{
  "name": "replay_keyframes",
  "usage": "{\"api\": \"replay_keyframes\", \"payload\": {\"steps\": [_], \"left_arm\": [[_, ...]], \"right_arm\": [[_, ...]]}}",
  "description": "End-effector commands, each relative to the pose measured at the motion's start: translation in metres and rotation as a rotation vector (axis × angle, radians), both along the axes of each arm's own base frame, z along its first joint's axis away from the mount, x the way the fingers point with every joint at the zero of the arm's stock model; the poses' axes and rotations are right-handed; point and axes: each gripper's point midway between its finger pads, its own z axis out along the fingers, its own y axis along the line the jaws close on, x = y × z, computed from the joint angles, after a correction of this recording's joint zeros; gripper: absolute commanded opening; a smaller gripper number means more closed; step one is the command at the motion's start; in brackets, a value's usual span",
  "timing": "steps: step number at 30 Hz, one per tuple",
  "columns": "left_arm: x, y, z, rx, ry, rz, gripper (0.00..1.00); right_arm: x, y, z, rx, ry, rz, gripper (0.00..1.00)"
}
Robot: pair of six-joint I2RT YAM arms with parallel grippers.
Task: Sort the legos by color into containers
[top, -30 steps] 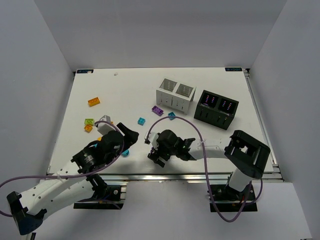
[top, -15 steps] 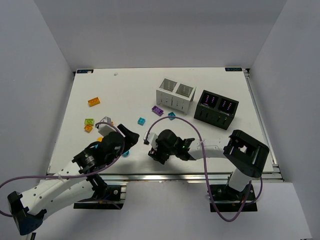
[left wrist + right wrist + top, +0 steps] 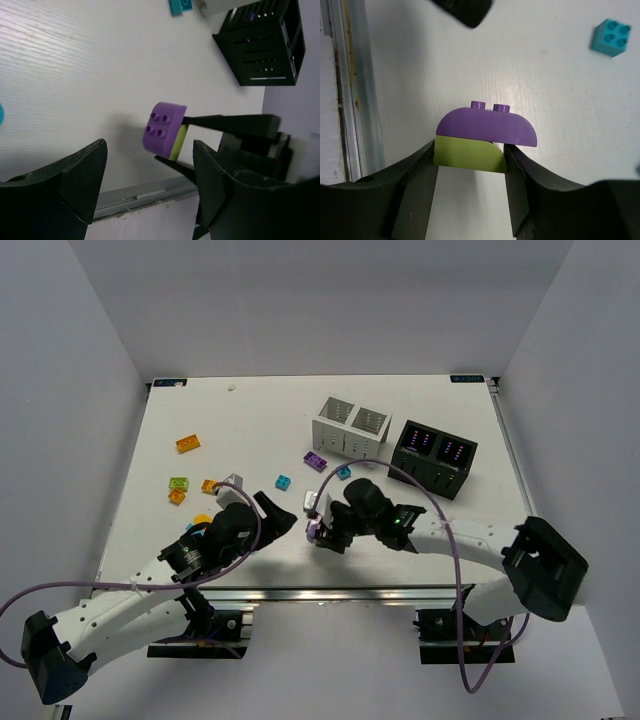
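1. The right gripper was clamped on a lime green brick, one finger on each side of it. A rounded purple brick was stuck on top of it, studs showing, so the two were carried as a pair.
2. The pair appeared to be held well clear of the table, near its front edge, with a shadow under it.
3. The left gripper was spread wide and empty, facing the pair at close range without touching it.
4. Judgement: the two colours must be pulled apart before either can be binned. The left gripper looked placed to take the purple brick.
5. Loose on the table: a cyan brick, a second cyan brick and a purple brick near the white container. Orange bricks and one lime brick lay well to the left.
6. The black container showed purple glints in both compartments. Whether these were bricks could not be told. The white container's contents could not be made out.
7. Judgement: the sorting was at an early to middle stage, with most of the visible bricks unsorted.
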Motion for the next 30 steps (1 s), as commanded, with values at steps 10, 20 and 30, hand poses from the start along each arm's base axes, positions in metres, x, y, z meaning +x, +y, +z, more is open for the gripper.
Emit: {"api": "replay_keyframes", "payload": {"steps": [10,20,30], "left_arm": [[-0.001,-0.052,0.052,-0.143,-0.179,-0.255,0.8],[-0.001,-0.07,0.066,-0.166,-0.232,-0.336,0.81],[-0.002,-0.062,0.092,-0.26,-0.312,-0.297,0.83]], "right_arm": [[-0.027,-0.021,0.065,0.189,-0.103,0.309,0.0],[-0.019,-0.017,0.095,0.269,-0.148,0.28,0.0],[-0.004,-0.021,0.135,0.371,-0.187,0.23,0.0]]}}
